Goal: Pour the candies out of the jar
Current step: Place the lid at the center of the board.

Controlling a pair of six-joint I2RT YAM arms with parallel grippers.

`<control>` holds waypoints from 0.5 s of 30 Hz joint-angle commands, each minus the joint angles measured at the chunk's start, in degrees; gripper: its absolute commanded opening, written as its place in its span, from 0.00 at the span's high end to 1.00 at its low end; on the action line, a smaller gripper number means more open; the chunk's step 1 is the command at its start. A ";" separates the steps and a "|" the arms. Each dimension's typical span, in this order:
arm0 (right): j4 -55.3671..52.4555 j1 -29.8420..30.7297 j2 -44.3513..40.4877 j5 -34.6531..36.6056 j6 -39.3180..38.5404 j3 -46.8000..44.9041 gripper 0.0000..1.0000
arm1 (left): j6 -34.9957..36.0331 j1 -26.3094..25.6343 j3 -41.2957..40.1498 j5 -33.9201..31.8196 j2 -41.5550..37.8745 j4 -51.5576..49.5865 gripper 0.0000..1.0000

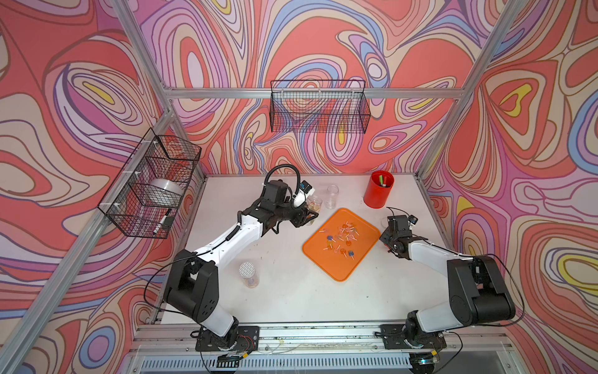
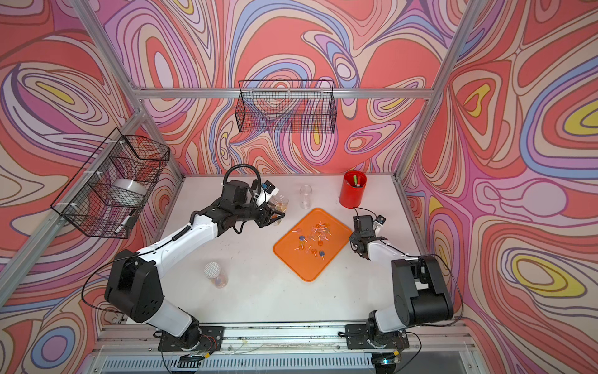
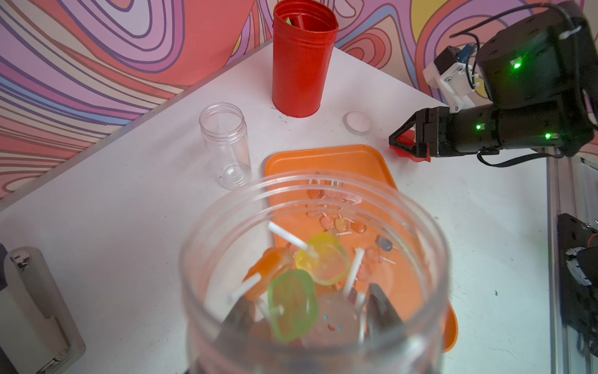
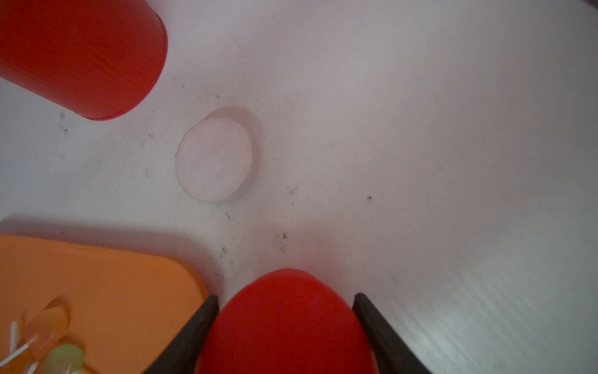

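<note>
In both top views my left gripper [image 1: 307, 215] is shut on a clear open jar [image 1: 313, 204] [image 2: 280, 203], held above the table just left of the orange tray [image 1: 336, 272]. In the left wrist view the jar [image 3: 310, 194] fills the foreground. The candies [image 3: 323, 259] lie inside it, and my gripper [image 3: 309, 307] shows through its wall with a finger on each side. More candies [image 1: 341, 236] [image 2: 312, 238] are scattered on the tray. My right gripper [image 4: 285, 298] is shut on a red disc [image 4: 284, 323] low over the table at the tray's right corner.
An empty clear jar [image 1: 332, 196] and a red cup [image 1: 378, 193] with pens stand behind the tray. A white round lid [image 4: 215, 158] lies near the right gripper. A lidded jar [image 1: 249, 274] stands front left. Wire baskets [image 1: 318, 107] [image 1: 150, 181] hang on the walls.
</note>
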 commanded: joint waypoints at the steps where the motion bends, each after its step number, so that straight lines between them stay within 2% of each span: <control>1: -1.12 -0.27 -1.18 1.27 0.80 -0.04 0.44 | 1.18 -0.77 1.86 0.76 0.80 -1.15 1.00; 11: -2.77 -0.26 -6.00 -0.20 -1.97 2.53 0.02 | 0.62 -2.46 2.91 -0.20 1.77 -4.10 1.00; 15: -3.49 -0.29 -6.77 -2.28 -3.43 4.22 0.02 | 0.37 -2.64 3.06 -0.55 1.83 -4.67 1.00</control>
